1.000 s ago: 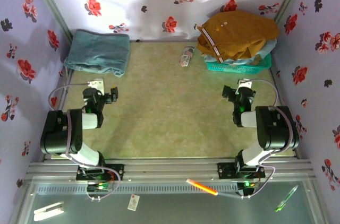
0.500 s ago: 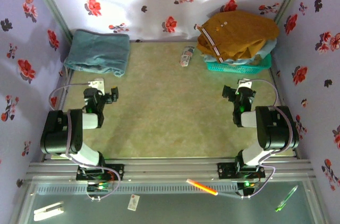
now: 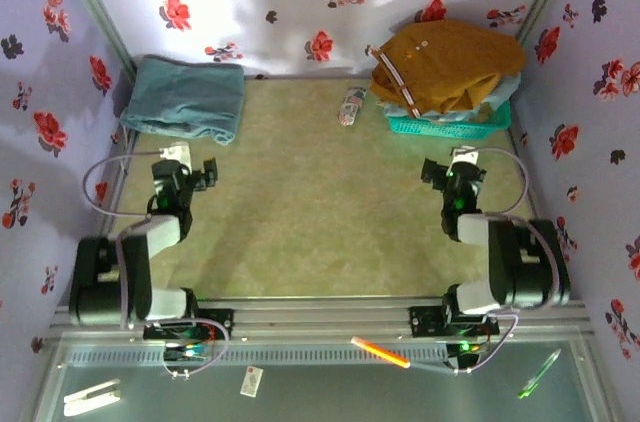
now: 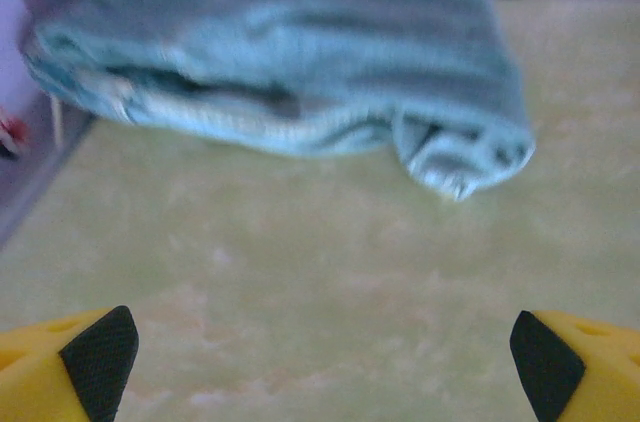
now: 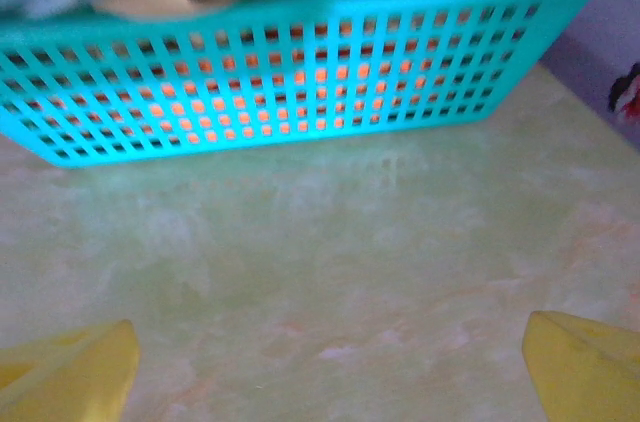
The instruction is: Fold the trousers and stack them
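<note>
Floral walls enclose a green table (image 3: 300, 212). Trousers (image 3: 455, 62) lie heaped on the basket (image 3: 450, 127), bunched with no clear long axis, waistband (image 3: 397, 82) running far-to-near down the left side. Right gripper (image 3: 448, 164) just near of the basket and left gripper (image 3: 192, 162) well left of it both gape, empty.

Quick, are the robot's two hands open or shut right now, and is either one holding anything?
The left gripper is open, holding nothing.
The right gripper is open, holding nothing.
</note>
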`<state>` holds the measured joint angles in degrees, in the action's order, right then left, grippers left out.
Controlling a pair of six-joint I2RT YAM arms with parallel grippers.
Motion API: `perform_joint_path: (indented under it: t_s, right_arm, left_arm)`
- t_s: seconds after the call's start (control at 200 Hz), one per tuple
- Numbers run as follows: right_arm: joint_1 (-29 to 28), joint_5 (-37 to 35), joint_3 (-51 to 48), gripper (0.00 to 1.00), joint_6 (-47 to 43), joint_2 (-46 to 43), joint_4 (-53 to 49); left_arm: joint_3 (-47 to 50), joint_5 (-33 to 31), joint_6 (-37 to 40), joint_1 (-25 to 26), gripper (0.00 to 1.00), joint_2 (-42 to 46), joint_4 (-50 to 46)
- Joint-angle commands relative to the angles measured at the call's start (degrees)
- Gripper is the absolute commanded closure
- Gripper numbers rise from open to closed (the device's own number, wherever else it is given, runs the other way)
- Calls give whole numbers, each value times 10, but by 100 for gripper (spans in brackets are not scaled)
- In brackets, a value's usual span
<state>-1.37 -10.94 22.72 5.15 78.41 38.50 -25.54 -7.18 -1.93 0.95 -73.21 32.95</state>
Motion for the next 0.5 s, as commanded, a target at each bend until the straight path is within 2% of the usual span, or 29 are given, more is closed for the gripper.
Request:
perform_joint_path:
  t_s: [0.0,0.1,0.155,0.215,0.245,0.29,0.355,0.385,0.495]
  right_arm:
    - [-15,-11,61,1,20,-106,-126]
    - [-60,-66,165,1,53,-179,-297]
    - [-69,-59,243,1,98,-200,-415]
    - [-68,-53,314,1,167,-210,-523]
    - [-64,-55,337,1,194,-214,-561]
    - [-53,-45,340,1,240,-229,-571]
    - [-22,52,302,1,287,-255,-495]
    - [-10,77,300,1,305,-254,-479]
    - [-6,113,384,1,281,-159,-544]
  left_arm:
    - [-51,-32,-33,23,0,122,-115]
    - [-87,-23,-122,33,0,215,-208]
    - [-128,-27,-217,33,0,261,-304]
    - [-182,-34,-361,29,0,305,-437]
    - [-200,-18,-393,26,0,329,-487]
    - [-194,30,-368,22,0,369,-470]
    - [-156,21,-462,20,0,432,-465]
    - [-139,28,-474,14,0,456,-456]
    - [-142,43,-467,10,6,468,-527]
